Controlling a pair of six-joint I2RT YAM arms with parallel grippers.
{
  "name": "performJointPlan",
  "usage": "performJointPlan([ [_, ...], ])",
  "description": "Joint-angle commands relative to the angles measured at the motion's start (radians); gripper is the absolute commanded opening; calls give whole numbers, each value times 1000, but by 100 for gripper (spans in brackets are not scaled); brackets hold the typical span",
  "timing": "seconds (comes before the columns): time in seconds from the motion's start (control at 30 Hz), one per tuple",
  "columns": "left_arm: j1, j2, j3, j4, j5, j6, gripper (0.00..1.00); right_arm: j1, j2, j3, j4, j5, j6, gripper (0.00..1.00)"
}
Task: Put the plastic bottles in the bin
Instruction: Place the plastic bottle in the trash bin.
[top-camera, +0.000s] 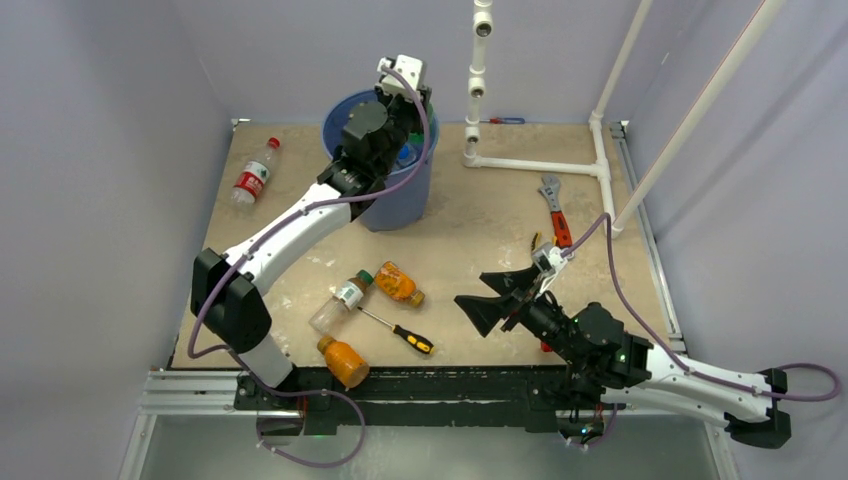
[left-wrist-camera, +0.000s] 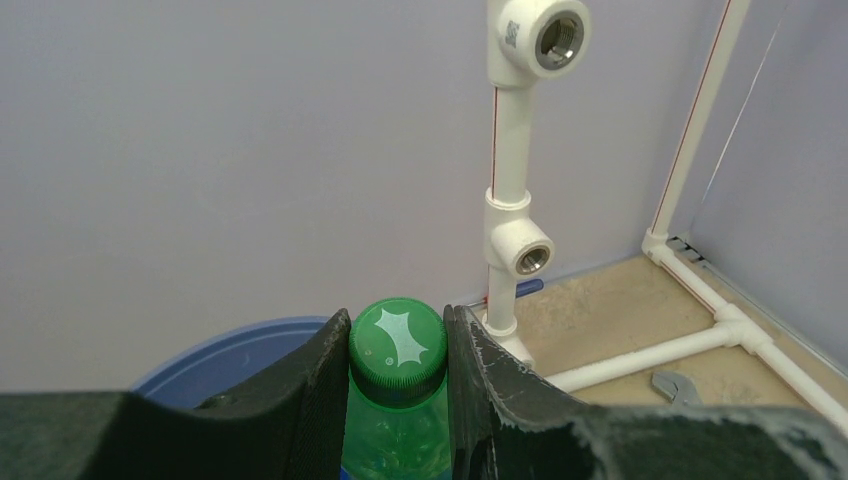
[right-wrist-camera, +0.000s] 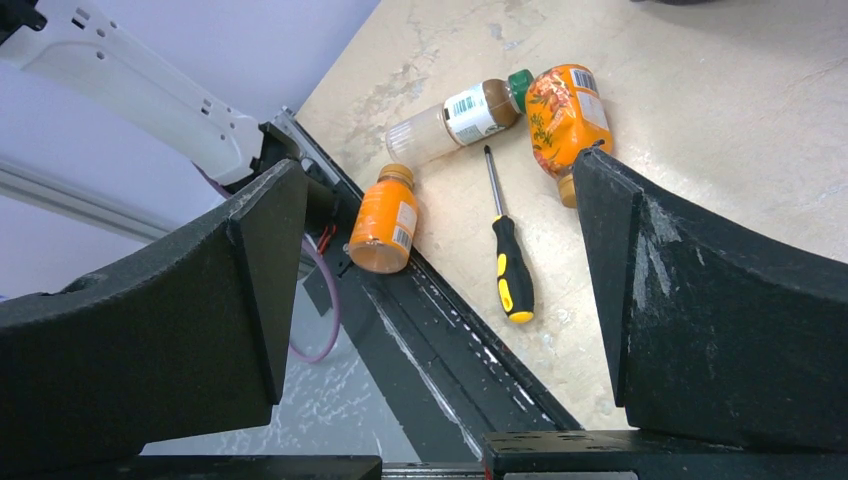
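Observation:
My left gripper (top-camera: 405, 140) hangs over the blue bin (top-camera: 395, 205), shut on a green bottle (left-wrist-camera: 397, 345). Its pads (left-wrist-camera: 330, 390) press the green cap and neck from both sides, with the bin's rim (left-wrist-camera: 230, 350) just behind. Loose bottles lie on the table: a clear one with a red label (top-camera: 254, 175) at far left, a clear green-capped one (top-camera: 340, 300), an orange one (top-camera: 398, 283) and another orange one (top-camera: 344, 361) at the near edge. My right gripper (top-camera: 490, 295) stands open and empty, right of this group, facing it.
A yellow-and-black screwdriver (top-camera: 397, 331) lies among the near bottles. A red-handled wrench (top-camera: 553, 210) rests at right, beside a white pipe frame (top-camera: 540, 165) that rises at the back. The black rail (right-wrist-camera: 450, 320) marks the table's near edge.

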Motion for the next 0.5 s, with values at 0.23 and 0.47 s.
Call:
performJointPlan([
  [0.23, 11, 82, -22, 48, 39, 7, 0, 3, 14, -13, -3, 24, 3, 97],
  [0.47, 38, 85, -60, 41, 53, -7, 0, 3, 20, -17, 5, 21, 9, 97],
])
